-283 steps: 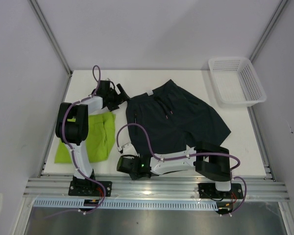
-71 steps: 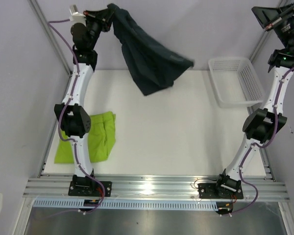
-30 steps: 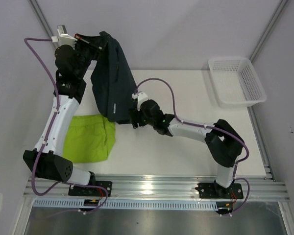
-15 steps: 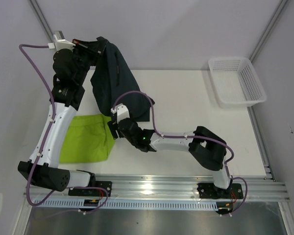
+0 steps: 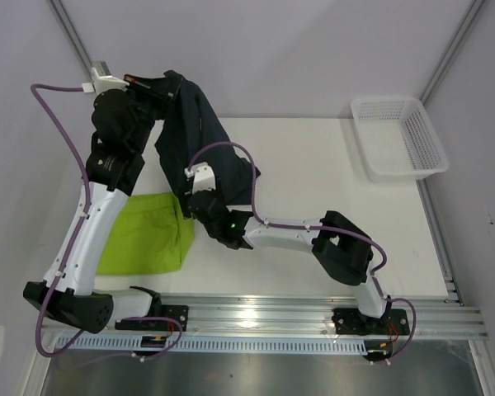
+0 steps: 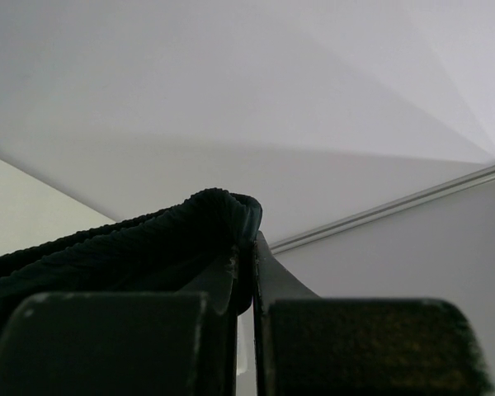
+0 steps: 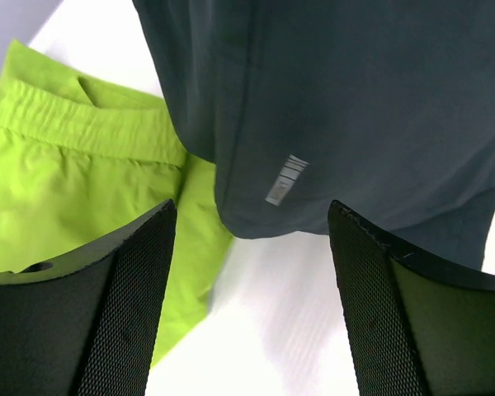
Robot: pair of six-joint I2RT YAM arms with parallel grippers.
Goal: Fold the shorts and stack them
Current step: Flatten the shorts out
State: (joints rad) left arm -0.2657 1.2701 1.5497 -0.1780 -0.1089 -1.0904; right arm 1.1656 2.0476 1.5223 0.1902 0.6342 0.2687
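Neither pair is in the white basket [image 5: 433, 140] at upper right. The left gripper [image 5: 161, 85] clamps the navy shorts [image 5: 194, 140], which hang at upper left beside the lime shorts [image 5: 144, 239]. Only the right wrist view shows the right gripper [image 7: 252, 210] spread wide.

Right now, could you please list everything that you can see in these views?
Navy shorts: one, dark navy, hanging over the table's far left from the left end effector.
Lime shorts: one, bright lime green, lying on the table's near left.
Basket: one, white mesh, far right corner of the table.
Table: one, white, under everything.
Left end effector: one, black, raised at far left, shut on a ribbed edge of the navy shorts.
Right end effector: one, black, open, low at the navy shorts' hanging hem, beside the lime shorts.
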